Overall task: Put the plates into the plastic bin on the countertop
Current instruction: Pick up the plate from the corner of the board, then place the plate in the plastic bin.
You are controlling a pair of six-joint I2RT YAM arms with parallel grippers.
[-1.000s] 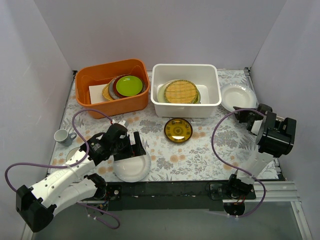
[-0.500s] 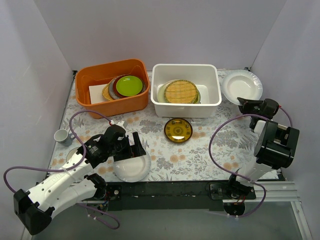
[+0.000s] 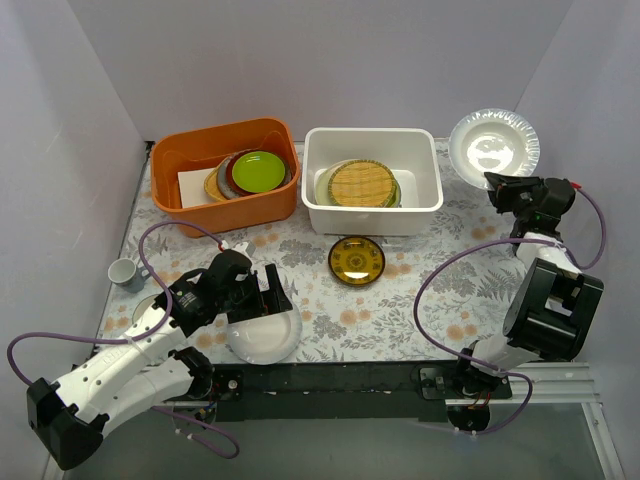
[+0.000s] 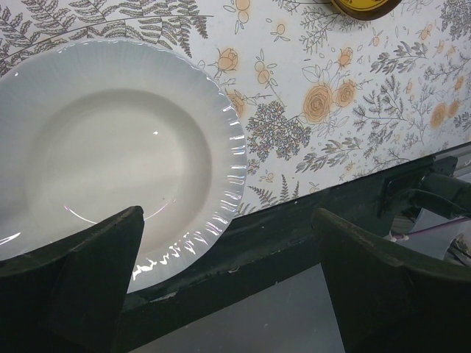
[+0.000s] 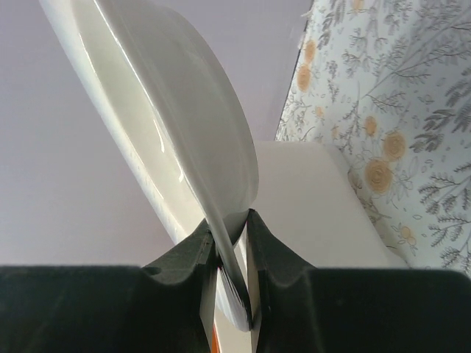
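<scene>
My right gripper [image 3: 497,182] is shut on the rim of a plain white plate [image 3: 493,148], holding it tilted in the air just right of the plastic bin [image 3: 372,212]. In the right wrist view the gripper [image 5: 230,243] pinches the plate's edge [image 5: 184,110], with the bin's wall [image 5: 309,198] behind it. A woven yellow plate [image 3: 363,184] tops a stack inside the bin. In front of the bin, a small dark-and-gold plate [image 3: 356,260] lies on the countertop [image 3: 420,300]. My left gripper [image 3: 270,295] stands open over the near edge beside a white ribbed plate [image 3: 265,338], [image 4: 110,154], its jaws [image 4: 228,287] holding nothing.
An orange tub [image 3: 225,175] at the back left holds green and maroon plates [image 3: 258,170]. A small white cup [image 3: 125,272] stands at the left edge. A black rail [image 3: 330,378] runs along the near edge. Grey walls close in on three sides.
The right gripper has lifted the white plate off the countertop at the right and carried it up and back, tilting it. The left arm has barely shifted.
</scene>
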